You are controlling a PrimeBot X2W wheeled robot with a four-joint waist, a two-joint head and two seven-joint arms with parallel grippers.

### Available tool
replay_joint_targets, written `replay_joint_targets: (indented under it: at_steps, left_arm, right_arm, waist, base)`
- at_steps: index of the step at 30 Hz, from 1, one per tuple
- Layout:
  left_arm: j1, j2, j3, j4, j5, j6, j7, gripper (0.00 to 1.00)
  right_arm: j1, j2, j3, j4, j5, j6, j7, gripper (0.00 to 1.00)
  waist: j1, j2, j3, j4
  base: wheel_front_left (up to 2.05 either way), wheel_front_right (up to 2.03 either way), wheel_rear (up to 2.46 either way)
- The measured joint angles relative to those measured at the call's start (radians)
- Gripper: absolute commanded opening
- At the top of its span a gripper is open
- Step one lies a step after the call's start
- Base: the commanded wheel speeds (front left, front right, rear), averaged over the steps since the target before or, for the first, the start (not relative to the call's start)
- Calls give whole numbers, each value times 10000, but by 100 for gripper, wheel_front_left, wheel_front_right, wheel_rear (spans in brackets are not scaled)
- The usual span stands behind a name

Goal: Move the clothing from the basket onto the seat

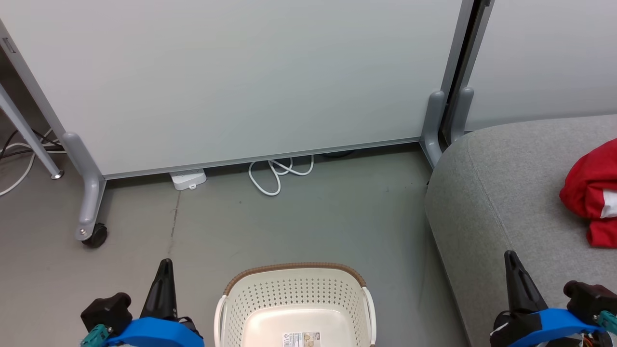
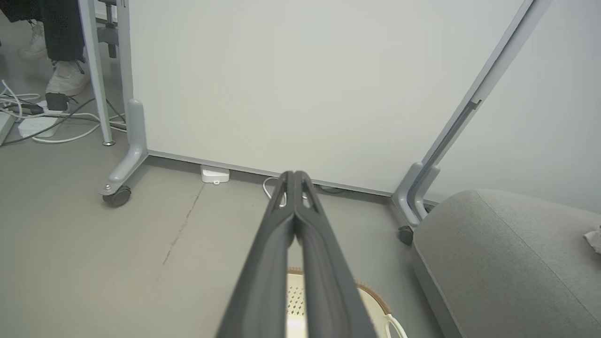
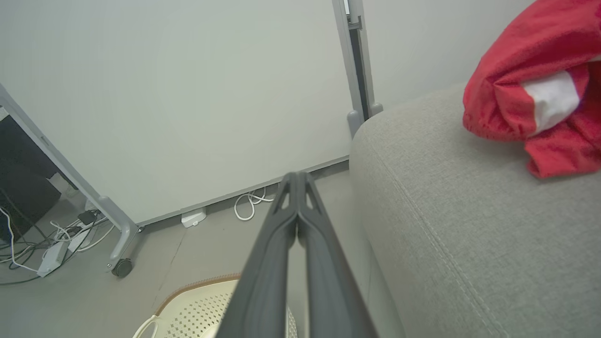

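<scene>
— Clothing (image 1: 588, 193) on the seat (image 1: 506, 193), or in the basket (image 1: 294, 266)? And what am I holding?

— Start at your own arms. Your left gripper (image 2: 295, 174) is closed, its two dark fingers pressed together along their length with nothing between them. It hangs over the floor (image 1: 289, 217) just left of the basket, with its tips pointing toward the white partition panel (image 1: 241, 72).

— And the other one?

— Your right gripper (image 3: 296, 174) is closed the same way and grips nothing. In the head view it sits over the near part of the seat, fingers pointing away from you, well apart from the clothing.

— What's between them?

— The basket stands on the floor between your two grippers, just beside the seat's left edge. You can see its perforated wall and its pale bottom with a printed label (image 1: 301, 339).

— So where's the clothing, and which way does it lie?

— It lies on top of the seat, farther back and to your right. It is a bunched red heap with a white patch showing. The part you can see runs away from you along the cushion, but the head view's right edge cuts it off, so you cannot tell its true long axis. Beyond it all, a white cable (image 1: 277, 173) and a power strip (image 1: 188, 179) lie at the foot of the panel.
</scene>
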Motion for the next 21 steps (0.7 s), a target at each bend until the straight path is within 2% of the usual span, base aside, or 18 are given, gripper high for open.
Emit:
replay_joint_targets:
  at_steps: [21]
  left_arm:
    - [-131, 0, 316, -359, -3457, -2, 823, 0]
  right_arm:
    - [-62, 25, -15, -291, 3530, -2, 782, 0]
  waist:
    - [0, 0, 70, -83]
  base:
    - [0, 0, 0]
